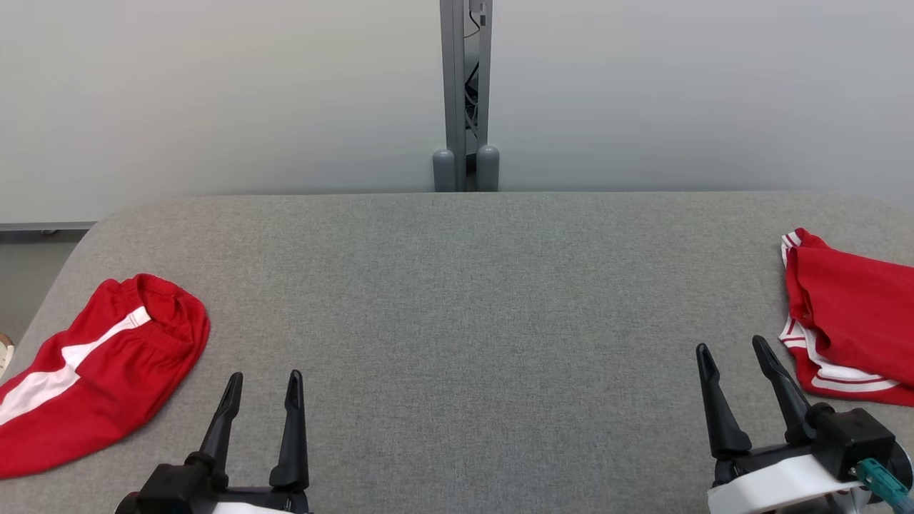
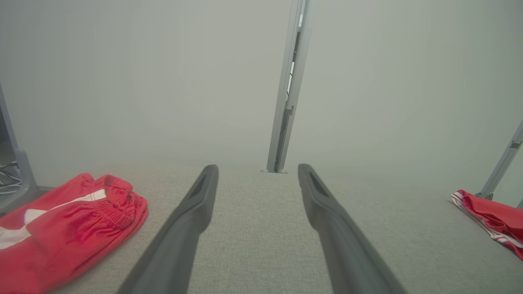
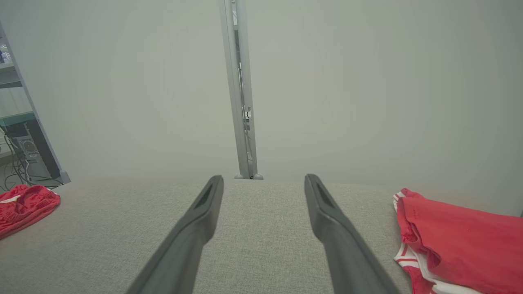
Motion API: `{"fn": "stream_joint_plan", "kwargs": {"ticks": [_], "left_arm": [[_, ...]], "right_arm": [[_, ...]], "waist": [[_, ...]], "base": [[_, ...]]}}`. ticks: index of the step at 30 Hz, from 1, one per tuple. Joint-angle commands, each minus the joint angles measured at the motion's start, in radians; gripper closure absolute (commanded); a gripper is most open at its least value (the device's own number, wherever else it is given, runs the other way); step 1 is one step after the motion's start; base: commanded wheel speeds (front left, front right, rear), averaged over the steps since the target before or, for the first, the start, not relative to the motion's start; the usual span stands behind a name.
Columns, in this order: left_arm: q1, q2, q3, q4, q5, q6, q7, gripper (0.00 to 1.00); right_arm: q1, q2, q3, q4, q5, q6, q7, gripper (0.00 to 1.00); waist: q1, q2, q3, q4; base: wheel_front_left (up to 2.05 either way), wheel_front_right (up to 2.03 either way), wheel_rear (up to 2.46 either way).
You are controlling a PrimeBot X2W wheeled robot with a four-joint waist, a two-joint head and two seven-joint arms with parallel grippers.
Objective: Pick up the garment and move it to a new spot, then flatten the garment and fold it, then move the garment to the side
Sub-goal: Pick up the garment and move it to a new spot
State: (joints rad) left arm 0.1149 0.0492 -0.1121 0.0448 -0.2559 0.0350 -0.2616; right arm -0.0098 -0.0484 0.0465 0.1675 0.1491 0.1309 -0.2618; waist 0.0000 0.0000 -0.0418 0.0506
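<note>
Two hands sat closest under the head camera. The left hand [image 1: 265, 375] was at the lower left and the right hand [image 1: 731, 344] at the lower right, each with its dark fingers spread and nothing between them. Beyond them ran the grey fabric surface [image 1: 457, 285]. The striped garment [image 1: 107, 364], red with a white band, lay crumpled at its left edge near the left hand. The trimmed garment [image 1: 857, 307], red with white edging, lay at the right edge near the right hand. I could not tell which one was meant. A grey post [image 1: 465, 93] stood behind the surface.

From the left wrist, the left hand [image 2: 257, 167] stood wide apart over the surface [image 2: 257, 237], with the striped garment [image 2: 69, 228] at the lower left and the trimmed garment [image 2: 494, 216] far right.

From the right wrist, the right hand [image 3: 264, 178] was likewise spread. The trimmed garment [image 3: 461, 245] lay at the lower right and the striped garment [image 3: 24, 204] far left.
</note>
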Motion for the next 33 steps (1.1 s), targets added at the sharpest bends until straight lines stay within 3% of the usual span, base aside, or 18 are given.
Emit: {"fn": "stream_joint_plan", "kwargs": {"ticks": [1, 12, 22, 33], "left_arm": [[0.004, 0.003, 0.002, 0.002, 0.004, -0.005, -0.004, 0.0], [-0.008, 0.003, -0.006, 0.008, 0.007, 0.002, -0.004, 0.0], [-0.024, 0.004, -0.02, -0.017, -0.026, 0.007, -0.004, 0.0], [-0.032, 0.003, -0.039, -0.026, -0.016, 0.02, -0.004, 0.0]], "right_arm": [[0.009, -0.005, -0.003, -0.002, 0.003, 0.0, -0.005, 0.0], [0.005, -0.005, 0.001, 0.004, -0.021, 0.0, -0.005, 0.0], [-0.004, -0.005, 0.009, -0.001, -0.005, 0.0, -0.005, 0.0], [-0.004, -0.005, 0.018, 0.007, -0.002, 0.0, -0.005, 0.0]], "waist": [[0.0, 0.0, -0.001, 0.0], [0.0, 0.0, 0.005, 0.047], [0.0, 0.0, 0.018, 0.174], [0.0, 0.0, 0.04, 0.358]], "base": [[0.0, 0.0, 0.0], [0.0, 0.0, 0.0], [0.0, 0.0, 0.0], [0.0, 0.0, 0.0]]}}
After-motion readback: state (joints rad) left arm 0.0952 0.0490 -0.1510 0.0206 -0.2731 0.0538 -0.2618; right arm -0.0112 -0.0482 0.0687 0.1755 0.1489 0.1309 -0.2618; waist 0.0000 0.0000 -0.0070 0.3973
